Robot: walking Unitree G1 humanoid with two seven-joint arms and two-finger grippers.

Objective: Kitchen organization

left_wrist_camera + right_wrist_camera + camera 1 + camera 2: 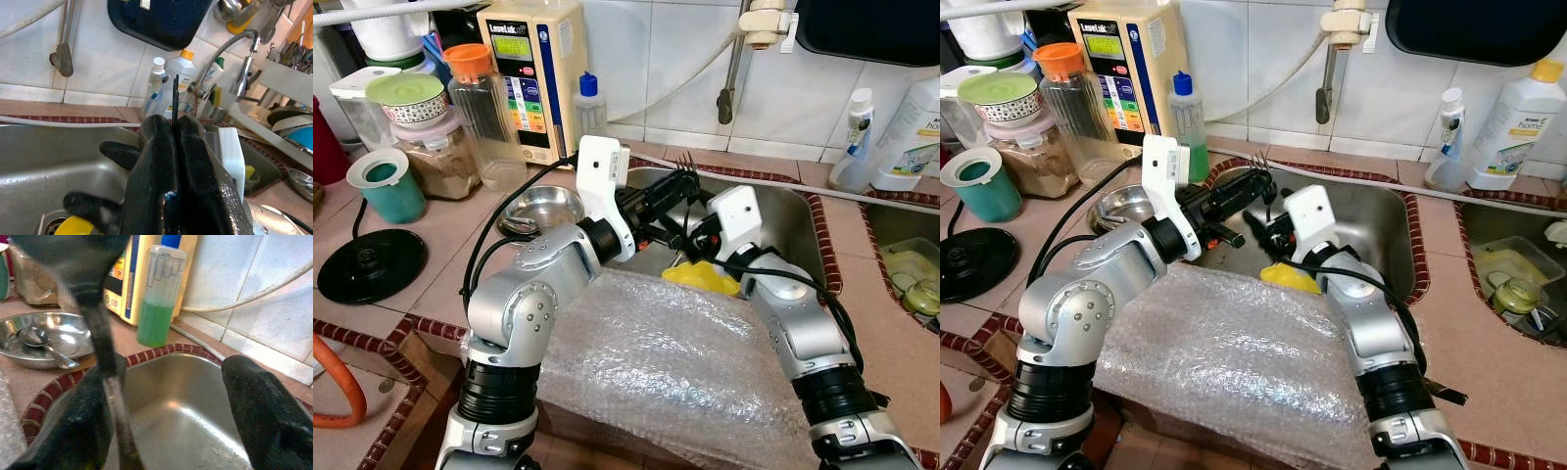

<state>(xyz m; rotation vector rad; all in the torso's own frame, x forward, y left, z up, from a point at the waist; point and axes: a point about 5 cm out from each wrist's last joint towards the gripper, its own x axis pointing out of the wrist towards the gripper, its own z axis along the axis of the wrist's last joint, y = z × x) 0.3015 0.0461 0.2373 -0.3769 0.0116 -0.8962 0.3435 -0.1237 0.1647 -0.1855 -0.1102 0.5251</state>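
Note:
A dark fork (686,164) is held upright above the steel sink (783,220), tines up, by my left gripper (668,194), which is shut on it. In the left wrist view the thin tines (174,98) stick out between the pressed fingers (195,166). My right gripper (688,233) hangs just below and beside the left one, open. The fork's handle (116,421) runs down along one of its fingers (80,426); the other finger (264,406) stands well apart. A yellow object (701,276) lies in the sink under both grippers.
Bubble wrap (656,362) covers the counter's front edge below my arms. A steel bowl with a spoon (543,208) sits left of the sink, with jars, a teal cup (386,184) and a black round base (367,264) farther left. Detergent bottles (911,127) and a second sink (911,274) are right.

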